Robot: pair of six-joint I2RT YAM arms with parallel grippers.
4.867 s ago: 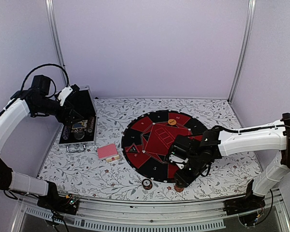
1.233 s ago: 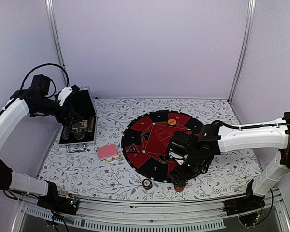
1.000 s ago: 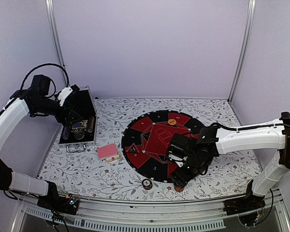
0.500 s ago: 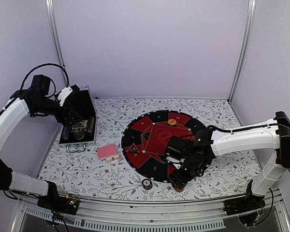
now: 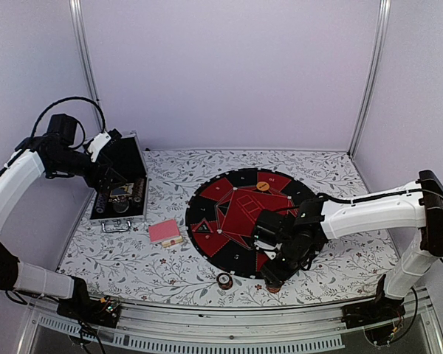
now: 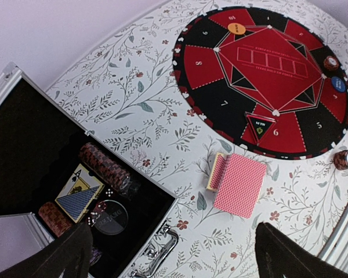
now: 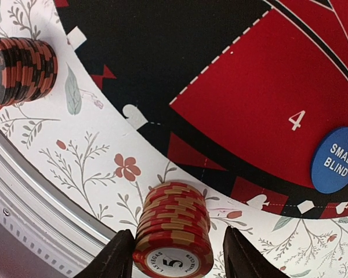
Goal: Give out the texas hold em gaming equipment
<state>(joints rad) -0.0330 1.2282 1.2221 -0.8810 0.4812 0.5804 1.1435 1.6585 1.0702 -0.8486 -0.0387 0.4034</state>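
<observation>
A stack of red poker chips (image 7: pixel 173 231) stands on the tablecloth just outside the near rim of the round black-and-red mat (image 7: pixel 180 52). My right gripper (image 7: pixel 177 233) is open around it; the left finger is at the stack's side and the right finger stands clear. In the top view the right gripper (image 5: pixel 272 273) hovers over that stack (image 5: pixel 271 287). A black-and-red chip stack (image 7: pixel 20 72) stands to its left. A blue "small blind" disc (image 7: pixel 336 159) lies on the mat. My left gripper (image 6: pixel 173 229) is open and empty above the open case (image 6: pixel 104 191). The pink-backed card deck (image 6: pixel 239 184) lies beside the case.
The case holds chip rolls (image 6: pixel 104 168), dice and a card. An orange disc (image 5: pixel 263 186) lies at the mat's far edge. More chip stacks (image 6: pixel 331 62) sit at the mat's right side. The metal front rail (image 7: pixel 40 220) runs close in front of the red stack.
My right arm has shifted a little to the left and its gripper has lowered slightly over the red stack, which stays on the table. The left arm has not moved.
</observation>
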